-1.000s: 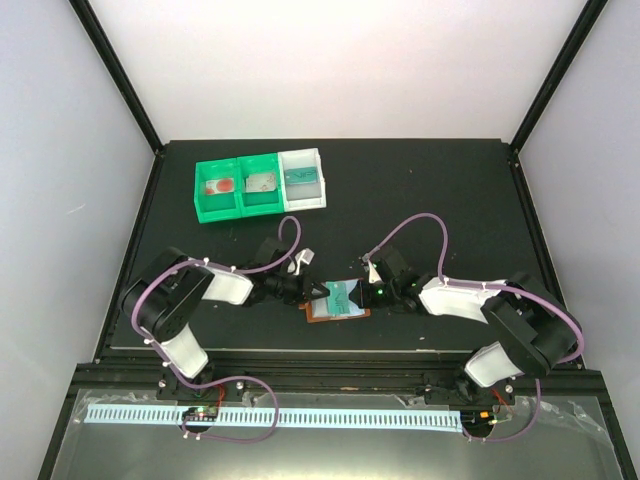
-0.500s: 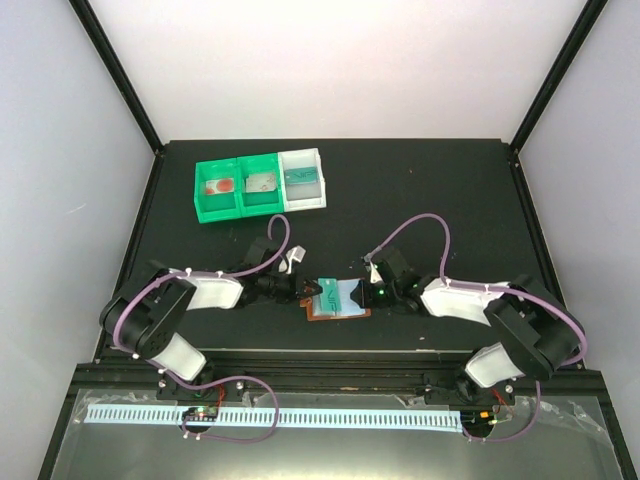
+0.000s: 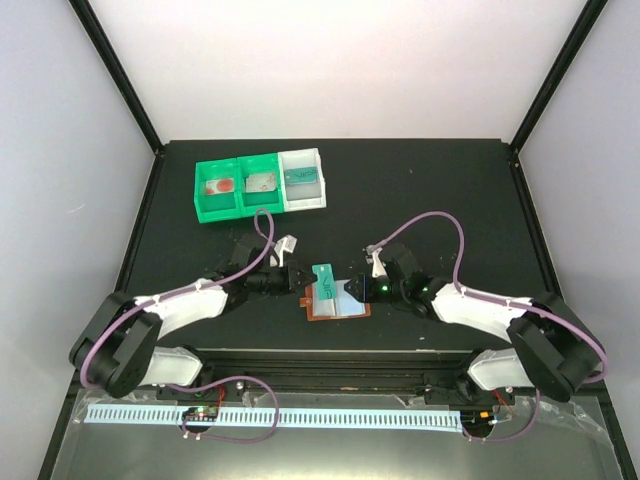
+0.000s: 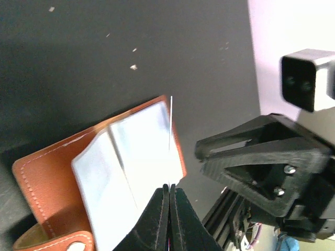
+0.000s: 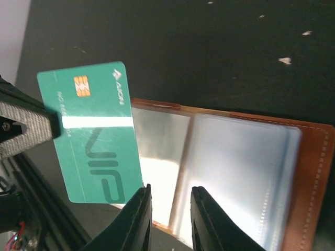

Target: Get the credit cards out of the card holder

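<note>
Top external: left gripper (image 3: pixel 304 284) clamps green card (image 3: pixel 324 282) — long axis near-to-far — right gripper (image 3: pixel 352 291) narrowly parted.

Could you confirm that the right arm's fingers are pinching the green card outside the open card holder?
Not quite: the left arm's fingers are pinching the green card outside the open card holder. The right wrist view shows the card gripped from the other arm's side.
</note>
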You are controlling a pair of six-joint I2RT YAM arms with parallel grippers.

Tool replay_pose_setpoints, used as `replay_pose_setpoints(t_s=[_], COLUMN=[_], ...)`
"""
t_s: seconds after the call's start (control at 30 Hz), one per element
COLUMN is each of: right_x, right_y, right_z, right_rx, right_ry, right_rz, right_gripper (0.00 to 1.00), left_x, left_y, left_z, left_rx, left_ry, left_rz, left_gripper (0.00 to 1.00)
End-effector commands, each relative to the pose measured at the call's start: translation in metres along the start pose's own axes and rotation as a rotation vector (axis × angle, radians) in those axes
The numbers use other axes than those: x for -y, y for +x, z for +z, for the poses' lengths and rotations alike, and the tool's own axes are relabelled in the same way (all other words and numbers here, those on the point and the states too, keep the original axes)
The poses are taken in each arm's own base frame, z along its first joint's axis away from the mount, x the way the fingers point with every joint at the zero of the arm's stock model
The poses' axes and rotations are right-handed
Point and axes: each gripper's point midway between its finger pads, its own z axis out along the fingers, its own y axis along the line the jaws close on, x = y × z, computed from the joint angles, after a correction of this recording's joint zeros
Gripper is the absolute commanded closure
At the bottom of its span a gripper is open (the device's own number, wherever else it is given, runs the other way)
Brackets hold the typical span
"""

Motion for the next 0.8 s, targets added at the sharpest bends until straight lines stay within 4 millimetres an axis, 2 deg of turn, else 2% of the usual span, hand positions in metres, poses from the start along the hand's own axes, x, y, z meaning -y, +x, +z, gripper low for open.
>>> replay_pose_setpoints(t_s=[0.0, 0.27, 0.43, 0.53, 0.77], right_x=[-0.024, -0.068, -0.096, -0.103, -0.117], right_y=[-0.008, -0.019, -0.025, -0.029, -0.033], right_z=[-0.008, -0.029, -0.045, -0.048, -0.059], right_rx=[0.034, 0.078, 0.095, 0.097, 0.108], right_ry=[-0.122, -0.351, -0.535, -0.572, -0.641], right_rz=[0.011, 0.07, 0.142, 0.145, 0.132], right_gripper=[0.77, 0.49, 0.45, 0.52, 0.84], left_x=[0.022, 0.055, 0.079, 0.089, 0.097], left_y=[-0.014, -0.021, -0.024, -0.026, -0.025], left_z=[-0.017, -0.038, -0.052, -0.059, -0.068], left_rx=[0.078, 0.139, 0.175, 0.193, 0.218], left_ry=[0.044, 0.149, 0.242, 0.275, 0.328], left_rz=[0.042, 0.026, 0.023, 0.029, 0.019], left_gripper=[0.99, 0.98, 0.98, 0.98, 0.98])
